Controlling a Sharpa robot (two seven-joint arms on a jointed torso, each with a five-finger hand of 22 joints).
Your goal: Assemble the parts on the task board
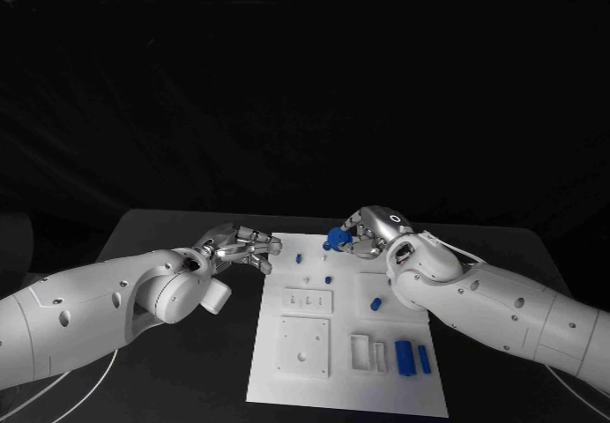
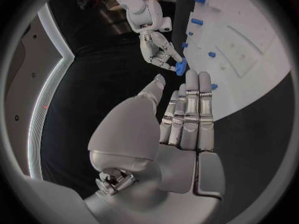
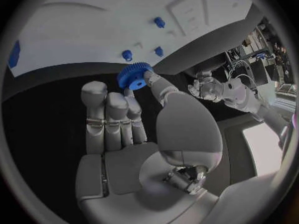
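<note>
The right hand (image 3: 134, 134) is pinching a blue gear (image 3: 133, 76) between thumb and fingertips, holding it above the far edge of the task board (image 1: 350, 383); in the right wrist view the gear's toothed rim is showing, its flat face turning toward the board. The left hand (image 1: 241, 247) is resting empty at the board's left far corner, fingers straight and together. Small blue pegs (image 1: 300, 259) are standing near the gear, and long blue pieces (image 1: 405, 357) are lying at the near right. The gear's centre hole is hard to make out.

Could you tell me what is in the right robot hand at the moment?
The right robot hand pinches a blue gear between thumb and a finger, near the white board's far edge. The fingertips cover part of the gear's face.
</note>
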